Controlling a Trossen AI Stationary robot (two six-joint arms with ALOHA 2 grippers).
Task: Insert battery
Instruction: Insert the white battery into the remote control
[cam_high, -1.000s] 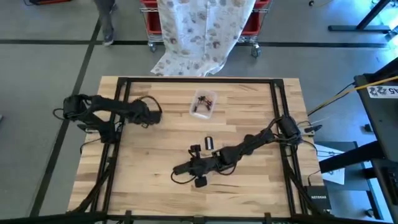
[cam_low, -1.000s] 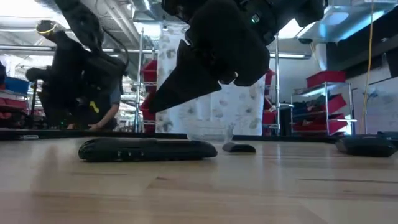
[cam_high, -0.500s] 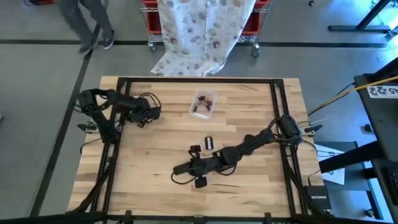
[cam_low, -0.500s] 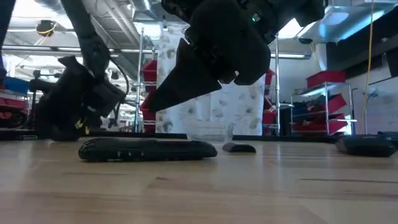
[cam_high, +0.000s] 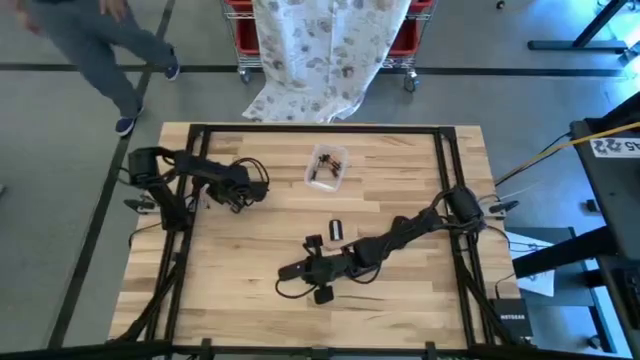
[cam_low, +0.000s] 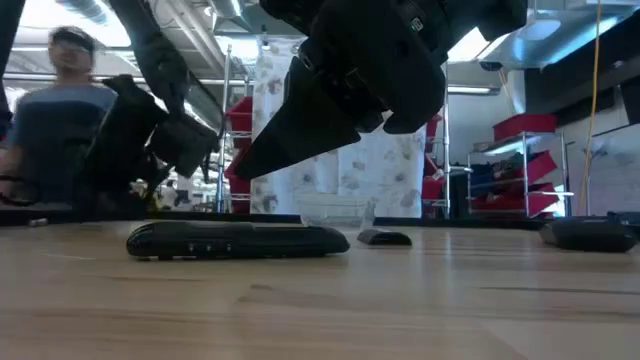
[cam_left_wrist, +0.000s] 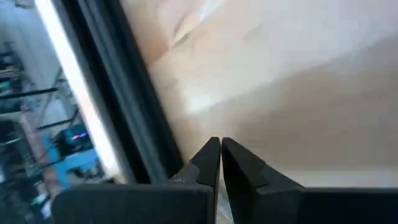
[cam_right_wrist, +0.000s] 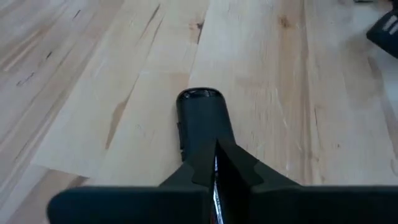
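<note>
Butcher-block tabletop (cam_high: 230, 270) carries my remote (cam_low: 237, 240), under the closed right gripper (cam_right_wrist: 214, 163); left gripper (cam_left_wrist: 220, 158) closed, empty; a person (cam_high: 85, 40) walks behind.

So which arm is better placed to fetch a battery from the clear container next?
Probably the left. Its claw hangs empty and shut beside the clear container, while the right claw sits closed over the remote on the table.

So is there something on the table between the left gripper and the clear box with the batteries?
Nothing visible. In the high view only bare wood lies between the left gripper, shut near the table's left side, and the clear box. The right gripper hangs over the remote.
</note>
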